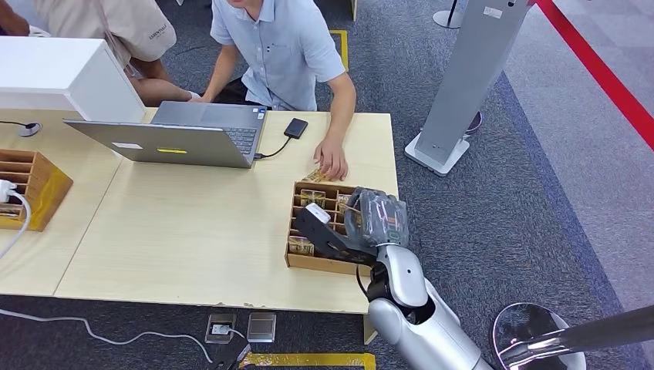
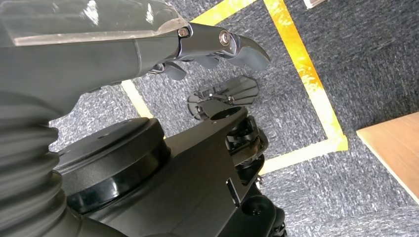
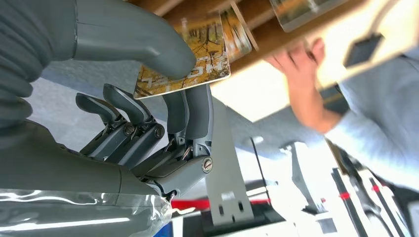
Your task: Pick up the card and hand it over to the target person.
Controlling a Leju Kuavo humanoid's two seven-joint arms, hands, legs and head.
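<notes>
My right hand hovers over the right side of a wooden compartment box that holds several cards. In the right wrist view the thumb and fingers of this hand pinch a yellow-brown printed card just above the box. A person in a light blue shirt sits across the table, one hand resting on the tabletop over another card beside the box's far edge. My left hand hangs beside my body over the carpet, holding nothing, fingers loosely apart.
A grey laptop with a cabled black drive sits mid-table. A second wooden box and a white case are at the left. A second person sits far left. A grey stand rises right of the table.
</notes>
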